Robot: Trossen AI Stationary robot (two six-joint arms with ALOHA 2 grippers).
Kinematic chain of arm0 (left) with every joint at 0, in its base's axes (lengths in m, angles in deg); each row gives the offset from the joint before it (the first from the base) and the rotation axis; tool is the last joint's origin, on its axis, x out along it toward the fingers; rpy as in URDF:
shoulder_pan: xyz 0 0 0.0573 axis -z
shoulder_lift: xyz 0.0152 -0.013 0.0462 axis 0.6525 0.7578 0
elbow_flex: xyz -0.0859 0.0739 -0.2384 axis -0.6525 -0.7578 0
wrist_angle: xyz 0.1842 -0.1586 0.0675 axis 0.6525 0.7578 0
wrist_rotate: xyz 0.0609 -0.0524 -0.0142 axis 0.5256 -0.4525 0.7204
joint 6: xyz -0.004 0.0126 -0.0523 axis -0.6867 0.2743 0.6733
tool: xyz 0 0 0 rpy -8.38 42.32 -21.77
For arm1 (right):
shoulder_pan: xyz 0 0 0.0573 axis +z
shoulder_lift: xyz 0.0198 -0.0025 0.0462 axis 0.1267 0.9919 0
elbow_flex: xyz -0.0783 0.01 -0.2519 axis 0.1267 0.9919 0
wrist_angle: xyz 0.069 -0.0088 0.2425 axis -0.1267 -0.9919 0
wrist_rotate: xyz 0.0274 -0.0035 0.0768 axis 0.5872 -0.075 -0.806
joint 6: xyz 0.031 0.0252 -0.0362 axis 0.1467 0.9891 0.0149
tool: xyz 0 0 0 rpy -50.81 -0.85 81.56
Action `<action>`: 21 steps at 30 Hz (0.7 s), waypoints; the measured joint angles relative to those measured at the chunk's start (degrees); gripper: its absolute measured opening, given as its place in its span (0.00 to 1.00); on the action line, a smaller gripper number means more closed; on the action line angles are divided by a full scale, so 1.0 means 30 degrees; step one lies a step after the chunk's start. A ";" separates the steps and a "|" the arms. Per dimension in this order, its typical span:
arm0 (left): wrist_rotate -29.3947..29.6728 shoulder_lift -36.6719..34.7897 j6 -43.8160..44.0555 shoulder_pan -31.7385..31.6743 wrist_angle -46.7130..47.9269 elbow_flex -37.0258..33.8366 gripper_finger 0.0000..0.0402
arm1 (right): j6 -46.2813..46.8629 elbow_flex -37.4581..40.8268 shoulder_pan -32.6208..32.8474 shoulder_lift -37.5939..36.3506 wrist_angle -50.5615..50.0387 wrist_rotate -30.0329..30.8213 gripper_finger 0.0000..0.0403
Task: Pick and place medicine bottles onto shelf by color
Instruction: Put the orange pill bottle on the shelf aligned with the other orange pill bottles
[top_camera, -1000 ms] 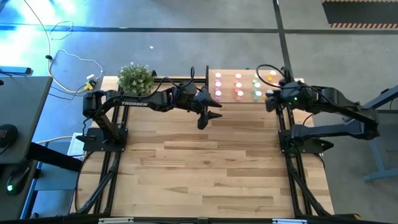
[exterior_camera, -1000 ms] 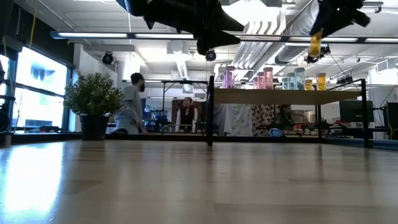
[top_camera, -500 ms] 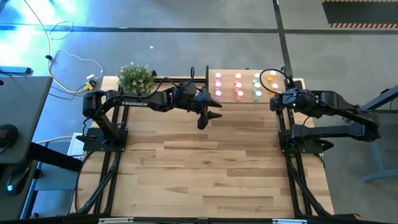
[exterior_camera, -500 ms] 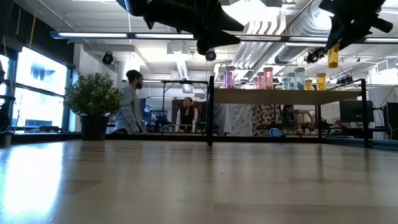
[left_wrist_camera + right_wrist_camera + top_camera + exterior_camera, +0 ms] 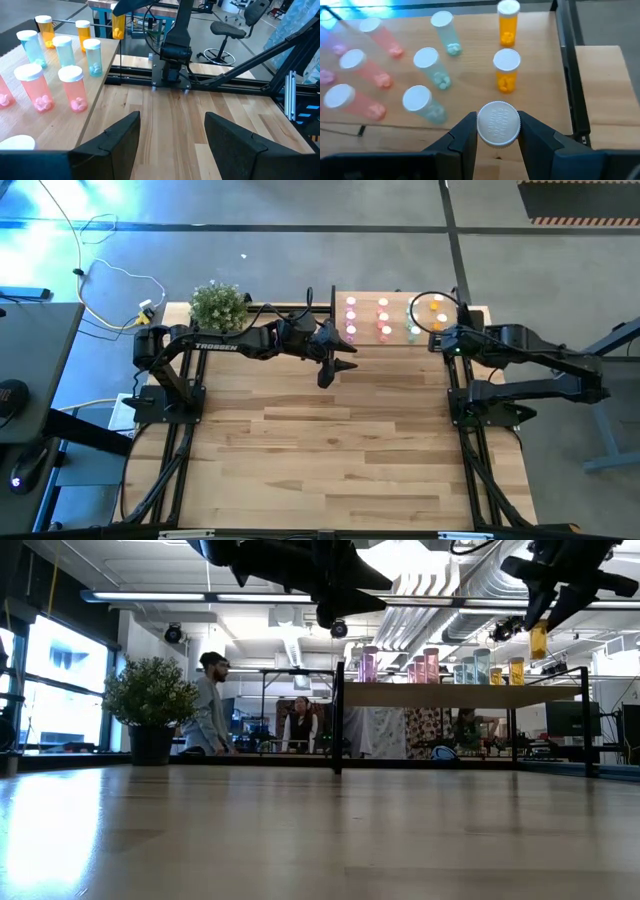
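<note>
The right tool (image 5: 498, 131) is clamped on a small orange cylindrical medicine bottle with a white cap (image 5: 498, 123). In the last second it has carried that bottle from beside the rows to over the near right end of the light-wood shelf board (image 5: 470, 75), in line with the two orange bottles (image 5: 506, 69) already standing there. By my reading only lowering and release remain. Farther off stand pale green (image 5: 427, 64) and pink bottles (image 5: 355, 65). The left tool (image 5: 172, 135) has stayed above the plank counter (image 5: 180, 120), fingers apart, holding nothing.
</note>
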 joint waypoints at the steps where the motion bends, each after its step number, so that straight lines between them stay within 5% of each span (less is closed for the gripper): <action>1: -0.0007 0.0000 0.0000 0.0000 0.0000 0.0000 0.53 | 0.0332 0.0000 -0.0003 0.0177 -0.0113 0.0091 0.28; 21: -0.0002 0.0000 -0.1007 0.0000 -0.0007 0.0000 0.53 | 0.4635 0.0000 -0.0007 0.3286 -0.0346 0.1829 0.28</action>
